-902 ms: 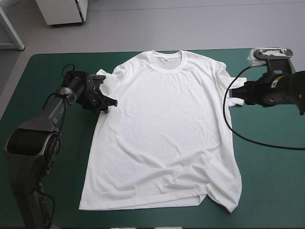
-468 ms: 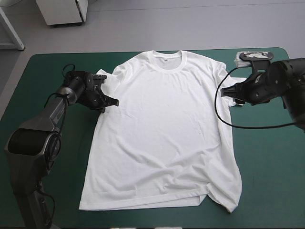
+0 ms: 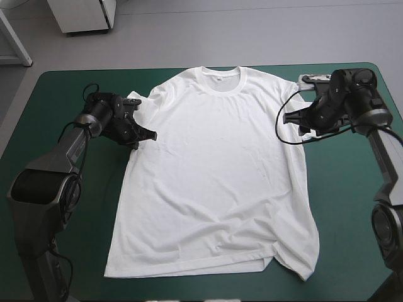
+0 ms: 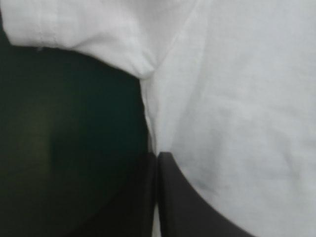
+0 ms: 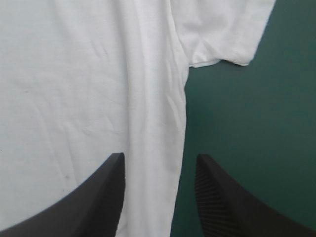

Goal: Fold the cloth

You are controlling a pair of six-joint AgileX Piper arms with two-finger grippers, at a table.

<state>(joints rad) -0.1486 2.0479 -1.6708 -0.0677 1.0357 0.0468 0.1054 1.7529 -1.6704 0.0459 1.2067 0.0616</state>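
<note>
The white T-shirt (image 3: 214,163) lies spread flat in the middle of the table, collar toward the far edge. My left gripper (image 3: 143,134) sits low at the shirt's left armpit. In the left wrist view its black fingers meet (image 4: 157,157) with the shirt's side edge (image 4: 237,98) pinched between them, the sleeve just ahead. My right gripper (image 3: 295,118) is well above the right armpit. In the right wrist view it stands open (image 5: 160,160), above the shirt's side edge (image 5: 153,123), with the right sleeve (image 5: 222,29) ahead of it.
The teal-green cover (image 3: 352,207) shows in wide strips on both sides of the shirt and a narrow one along the near hem. The shirt's bottom right corner (image 3: 296,264) is slightly rumpled.
The right arm has swung in from the table's right edge, bringing its gripper leftward and down to well above the shirt's right armpit. The left gripper has barely moved.
</note>
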